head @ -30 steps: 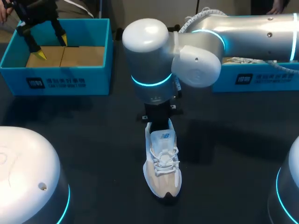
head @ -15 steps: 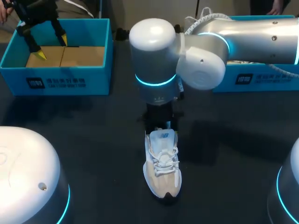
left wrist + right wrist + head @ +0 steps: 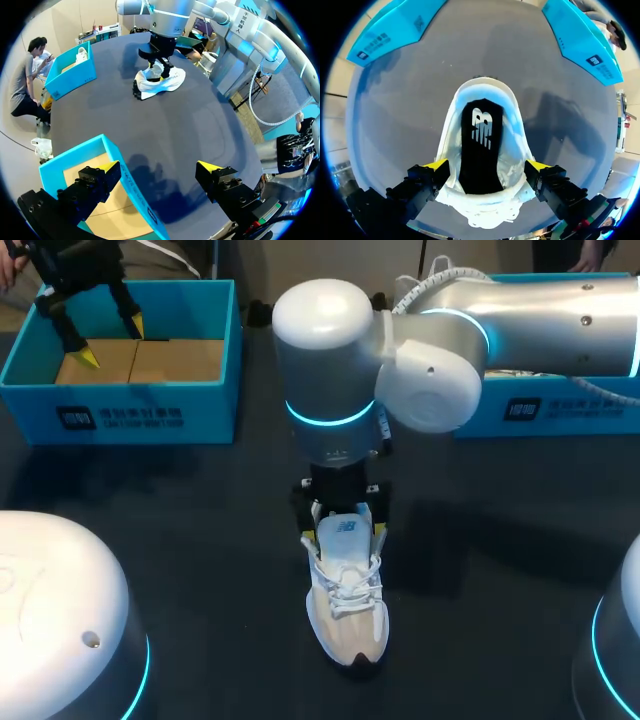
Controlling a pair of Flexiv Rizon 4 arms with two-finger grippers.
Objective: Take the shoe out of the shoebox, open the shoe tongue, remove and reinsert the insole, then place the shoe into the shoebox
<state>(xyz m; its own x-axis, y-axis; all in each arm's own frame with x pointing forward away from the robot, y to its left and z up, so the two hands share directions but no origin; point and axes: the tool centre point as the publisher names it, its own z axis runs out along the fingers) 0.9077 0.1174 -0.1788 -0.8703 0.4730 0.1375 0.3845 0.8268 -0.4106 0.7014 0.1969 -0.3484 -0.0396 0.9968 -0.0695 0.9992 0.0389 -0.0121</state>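
A white sneaker point(image 3: 346, 600) lies on the dark table, toe toward the front edge. My right gripper point(image 3: 341, 533) hangs over its heel end, open, one yellow-tipped finger on each side of the collar. In the right wrist view the shoe point(image 3: 507, 150) sits between the spread fingers of that gripper point(image 3: 486, 167), and a dark insole point(image 3: 480, 145) with a white logo shows inside. My left gripper point(image 3: 110, 340) stands open over the left blue shoebox point(image 3: 120, 405), holding nothing. From the left wrist, that gripper point(image 3: 159, 170) straddles the box wall point(image 3: 125, 175), with the shoe point(image 3: 160, 82) far ahead.
A second blue box point(image 3: 560, 410) sits at the back right behind my right arm, with white material inside. The left box has a brown cardboard floor point(image 3: 170, 360). Dark tabletop point(image 3: 200, 540) spreads around the shoe.
My right gripper went from shut at the shoe's opening to wide open, its fingers now down on either side of the heel. The shoe and left arm stayed put.
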